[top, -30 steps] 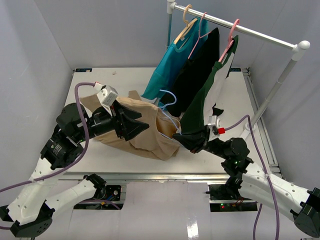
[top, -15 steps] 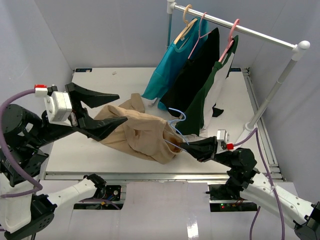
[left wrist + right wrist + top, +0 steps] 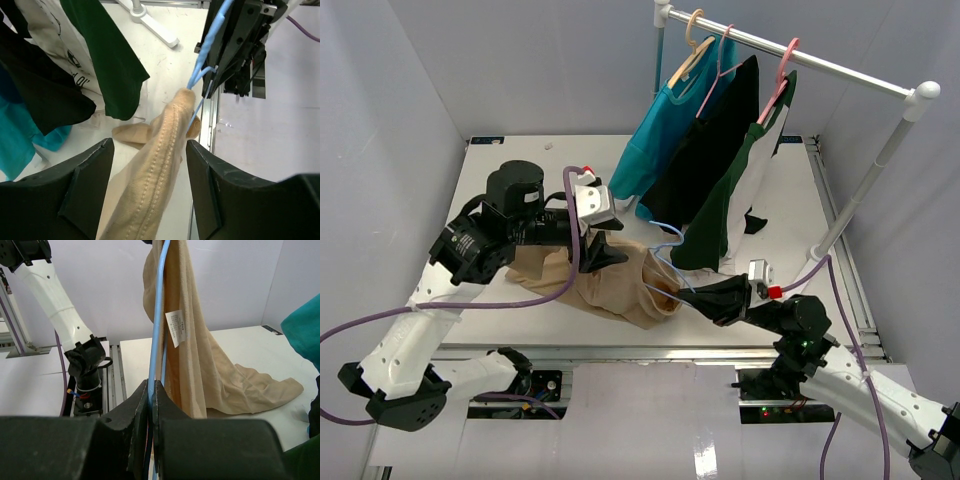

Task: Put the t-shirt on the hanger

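The tan t-shirt [image 3: 620, 288] lies bunched on the table, one end pulled up onto the light-blue hanger [image 3: 670, 238]. My right gripper [image 3: 708, 297] is shut on the hanger's wire just right of the shirt. In the right wrist view the hanger [image 3: 157, 315] runs up from the shut gripper [image 3: 151, 386], with the t-shirt [image 3: 195, 340] draped beside it. My left gripper [image 3: 603, 255] is open over the shirt's left part. In the left wrist view a stitched fold of the t-shirt [image 3: 160, 170] runs between the spread jaws [image 3: 150, 146], and the hanger [image 3: 207, 55] rises beyond it.
A clothes rail [image 3: 800, 55] at the back right carries a teal shirt [image 3: 655, 140], a black shirt [image 3: 710, 150] and a dark green shirt [image 3: 730, 200] on pink and wooden hangers. Its post [image 3: 865, 190] stands at the table's right edge. The hanging shirts reach down close behind the hanger.
My left arm has turned its wrist over the t-shirt, its open jaws now astride a fold. The right gripper has kept its hold on the hanger.
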